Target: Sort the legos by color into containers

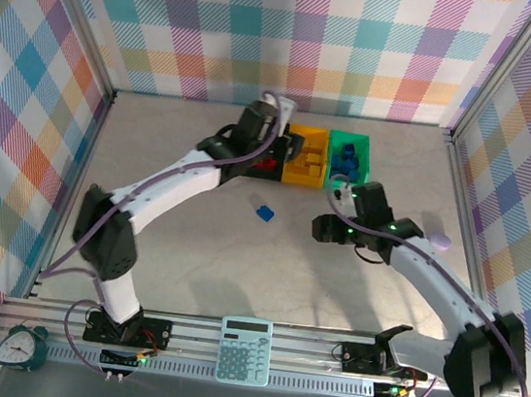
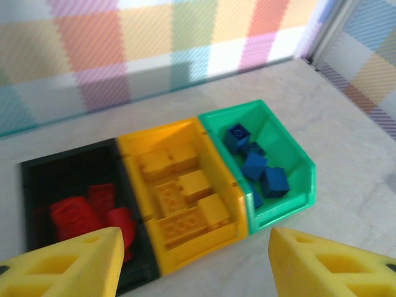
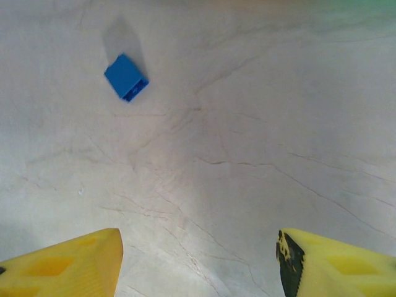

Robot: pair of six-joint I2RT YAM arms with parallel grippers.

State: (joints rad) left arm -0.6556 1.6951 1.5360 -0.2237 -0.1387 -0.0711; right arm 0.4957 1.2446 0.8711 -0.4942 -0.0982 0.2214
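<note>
Reaching for the small blue studded plastic brick (image 3: pixel 126 77) at ten o'clock, the right gripper (image 3: pixel 199 241), jaws apart and empty, could clip a corner and skid it away.

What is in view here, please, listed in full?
black bin: one, black, left end of the far row
yellow bin: one, yellow, middle of row
green bin: one, green, right end
red bricks: at least three, red, in the black bin
yellow bricks: about five, yellow, in the yellow bin
blue bricks: about five, blue, in the green bin
loose brick: one, blue, on the open table
calculator: one, teal, table's near edge
clock: one, dark green, near left corner
lump: one, lilac, beside the right arm
left gripper: one, yellow, open, above the bins
right gripper: one, yellow, open, above bare table
</note>
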